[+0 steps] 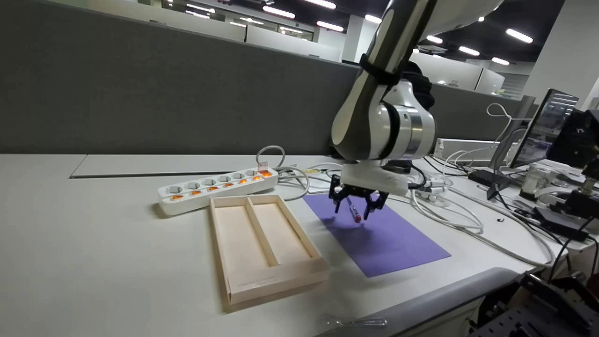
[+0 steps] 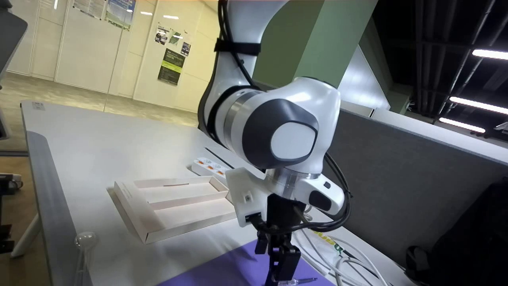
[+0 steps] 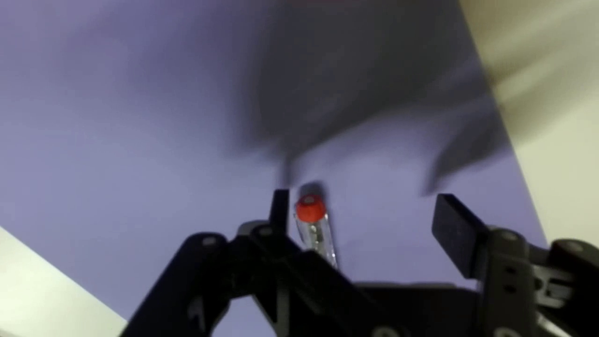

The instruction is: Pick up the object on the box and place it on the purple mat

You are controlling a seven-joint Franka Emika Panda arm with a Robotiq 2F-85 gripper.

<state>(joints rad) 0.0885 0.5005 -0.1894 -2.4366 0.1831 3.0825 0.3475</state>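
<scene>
The object, a thin pen-sized stick with a clear body and a red end cap (image 1: 357,217), lies on the purple mat (image 1: 398,248). In the wrist view the object (image 3: 318,234) shows beside the left finger, its lower part hidden behind that finger. My gripper (image 3: 360,206) is open, fingers wide apart, holding nothing, low over the mat (image 3: 164,187). In an exterior view the gripper (image 1: 351,214) has its fingers on either side of the object. The pale wooden box (image 1: 261,231) shows two bare compartments; it also shows in an exterior view (image 2: 186,230).
A white power strip (image 1: 217,189) stands behind the box. White cables (image 1: 449,220) run behind and beside the mat. A clear spoon-like item (image 1: 358,322) lies at the front table edge. A grey partition (image 1: 187,93) bounds the back. A monitor (image 1: 545,128) stands at the far right.
</scene>
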